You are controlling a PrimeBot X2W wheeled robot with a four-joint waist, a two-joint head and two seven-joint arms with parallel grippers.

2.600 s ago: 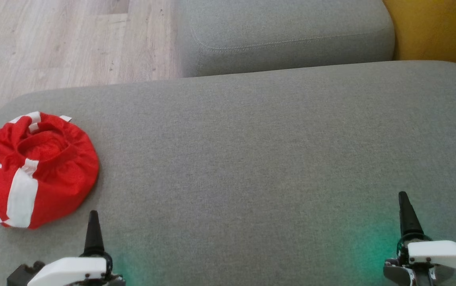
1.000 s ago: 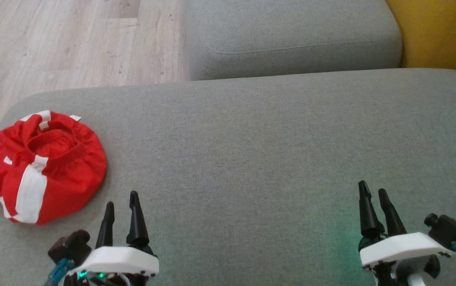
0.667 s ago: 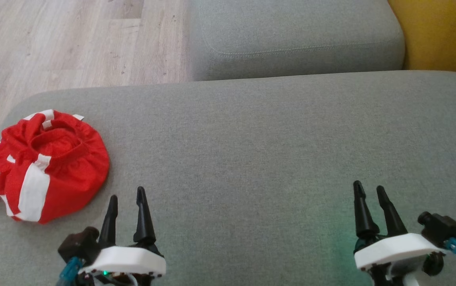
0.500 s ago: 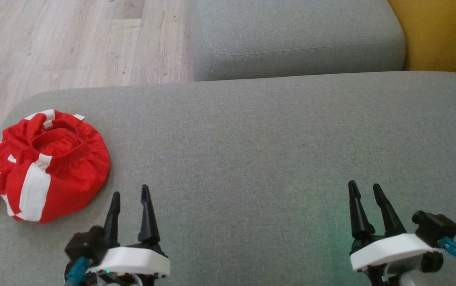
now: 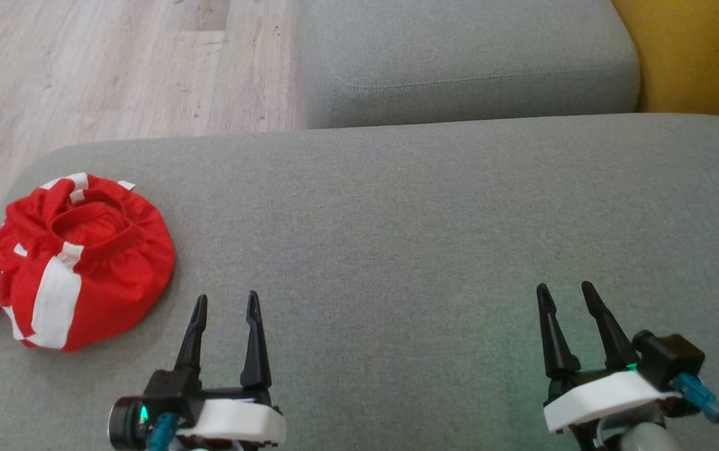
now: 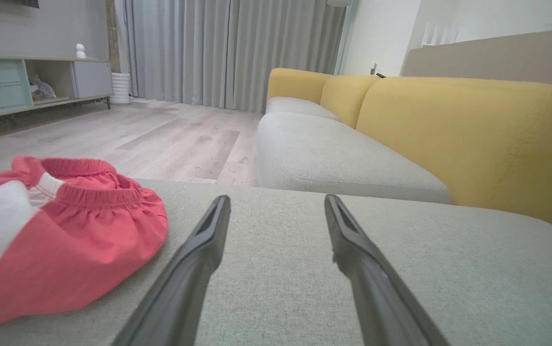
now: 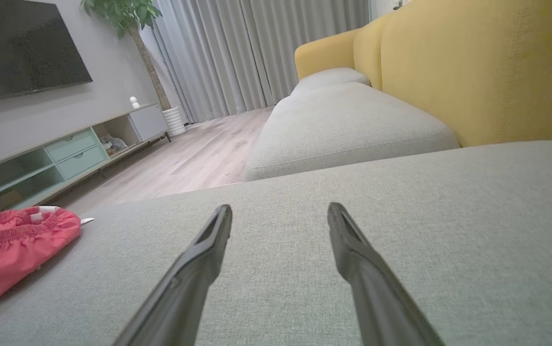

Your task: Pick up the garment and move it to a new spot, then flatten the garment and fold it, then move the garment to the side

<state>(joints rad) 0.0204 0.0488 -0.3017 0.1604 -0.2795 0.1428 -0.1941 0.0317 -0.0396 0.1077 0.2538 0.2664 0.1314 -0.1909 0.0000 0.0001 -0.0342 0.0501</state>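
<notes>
The garment (image 5: 74,260) is a crumpled red piece with white stripes and an elastic waistband, bunched in a heap at the left end of the grey sofa cushion (image 5: 434,225). It also lies at the left in the left wrist view (image 6: 59,240) and at the far left in the right wrist view (image 7: 11,245). My left gripper (image 5: 226,302) hovers open over the cushion, just right of the garment and apart from it, with nothing between its fingers. At the lower right, far from the garment, my right gripper (image 5: 564,292) is open and holds nothing.
A second grey seat cushion (image 5: 466,56) lies beyond the near one, with a yellow backrest (image 5: 698,50) at the right. Pale wooden floor (image 5: 103,69) lies past the cushion's left and far edges. A low TV cabinet (image 7: 64,154) stands across the room.
Both grippers have come further into view and turned, so each now shows two spread fingers. The left one has shifted right. The camera has shifted slightly; the garment lies as before.
</notes>
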